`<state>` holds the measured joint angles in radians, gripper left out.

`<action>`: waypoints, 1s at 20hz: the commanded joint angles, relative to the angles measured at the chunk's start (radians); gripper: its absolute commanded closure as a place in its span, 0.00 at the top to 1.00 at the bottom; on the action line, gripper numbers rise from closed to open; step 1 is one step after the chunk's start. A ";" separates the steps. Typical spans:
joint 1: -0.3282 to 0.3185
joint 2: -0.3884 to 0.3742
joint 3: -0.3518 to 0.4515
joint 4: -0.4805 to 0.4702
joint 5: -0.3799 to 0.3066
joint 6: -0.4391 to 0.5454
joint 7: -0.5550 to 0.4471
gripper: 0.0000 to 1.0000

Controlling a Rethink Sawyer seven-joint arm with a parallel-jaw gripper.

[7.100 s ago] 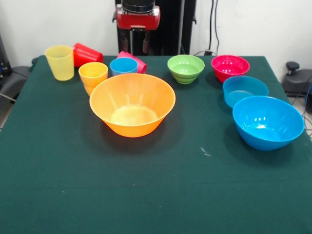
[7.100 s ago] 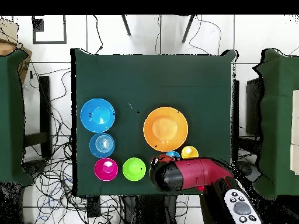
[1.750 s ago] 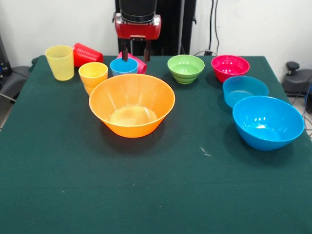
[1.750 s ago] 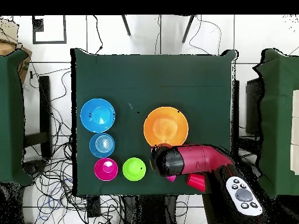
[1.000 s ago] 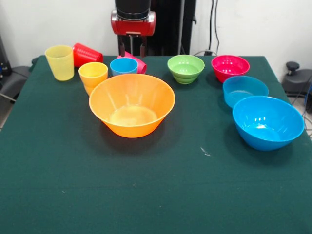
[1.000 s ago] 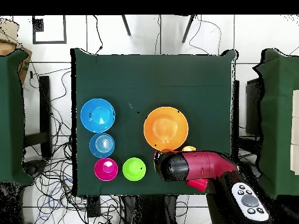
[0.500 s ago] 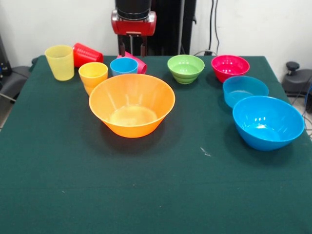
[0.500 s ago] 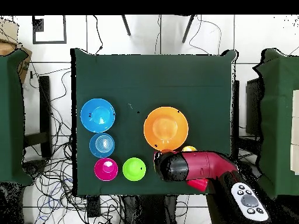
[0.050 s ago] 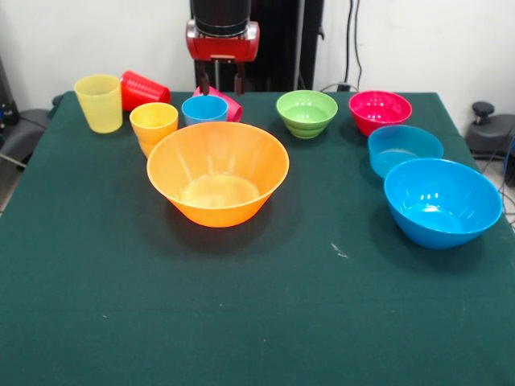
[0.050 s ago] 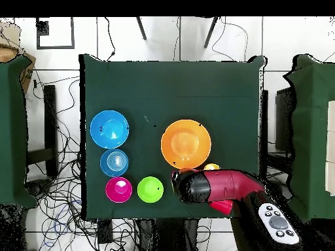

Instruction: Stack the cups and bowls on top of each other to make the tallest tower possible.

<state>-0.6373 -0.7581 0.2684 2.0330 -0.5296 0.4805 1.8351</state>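
The pincer (image 9: 223,84) hangs open and empty above the pink cup (image 9: 226,103) at the counter's (image 9: 257,322) far edge. No tower stands: the cups cluster beside the large orange bowl (image 9: 218,172), and the other bowls sit apart along the right edge.

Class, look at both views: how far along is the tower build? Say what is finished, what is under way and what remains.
Done: nothing; no piece sits on another. The large orange bowl and large blue bowl stand apart, empty.

In hand: the open gripper hangs empty over the pink cup, which lies on its side behind the light blue cup.

Left: all the stacking, and righting the tipped red cup.
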 commanded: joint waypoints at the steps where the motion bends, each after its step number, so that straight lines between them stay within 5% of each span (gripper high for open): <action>1: 0.014 0.093 0.009 0.030 -0.075 -0.029 -0.001 1.00; 20: -0.008 0.075 0.031 0.053 -0.068 -0.024 -0.021 1.00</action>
<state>-0.6421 -0.7210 0.2620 2.0525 -0.5421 0.4803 1.8351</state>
